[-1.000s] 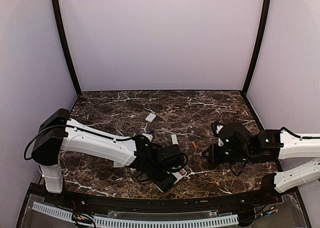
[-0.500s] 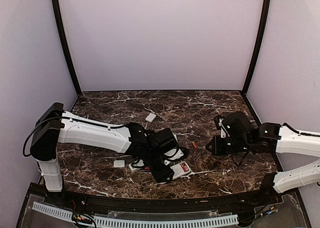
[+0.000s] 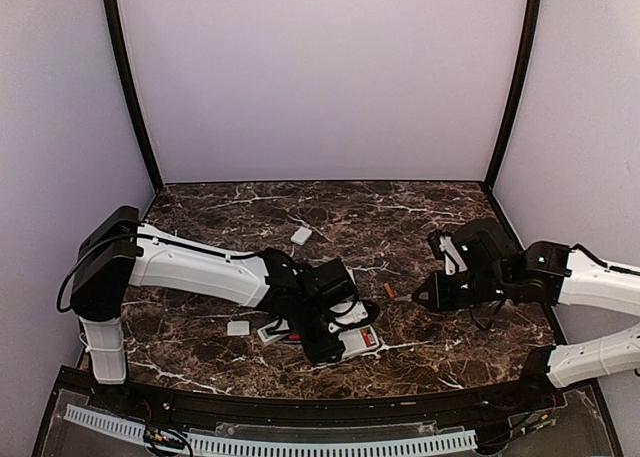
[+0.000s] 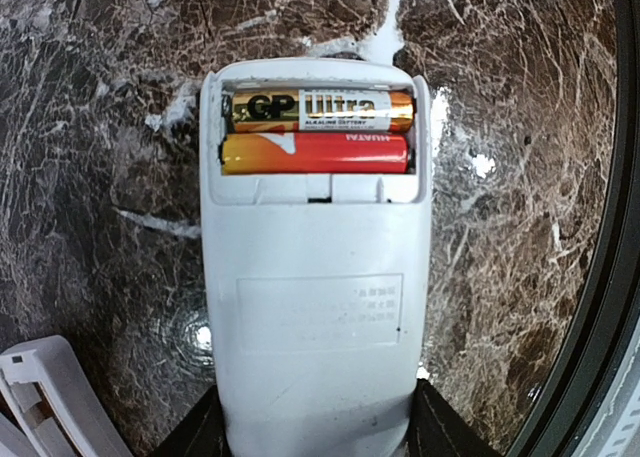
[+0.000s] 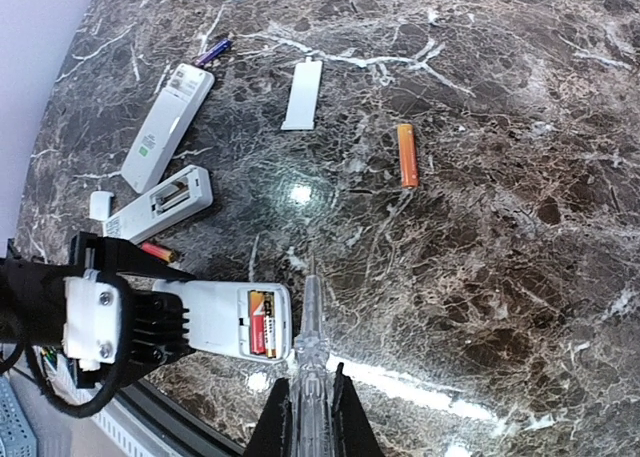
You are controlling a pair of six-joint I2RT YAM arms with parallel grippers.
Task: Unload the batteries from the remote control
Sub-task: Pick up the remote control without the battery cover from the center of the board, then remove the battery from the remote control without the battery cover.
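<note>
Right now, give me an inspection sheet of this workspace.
Surface: dark marble table, glare spots.
Job's things: held remote, cover off, two batteries inside; loose orange battery, blue-purple battery, red battery on the table.
Clutter: two more remotes, white covers.
Tools: left tool grips the held remote; right tool shut on a clear pry stick, tip in the air, short of the remote's open end.
Cables: black loop at the left arm's shoulder.
Surroundings: pale walls, black corner posts.
</note>
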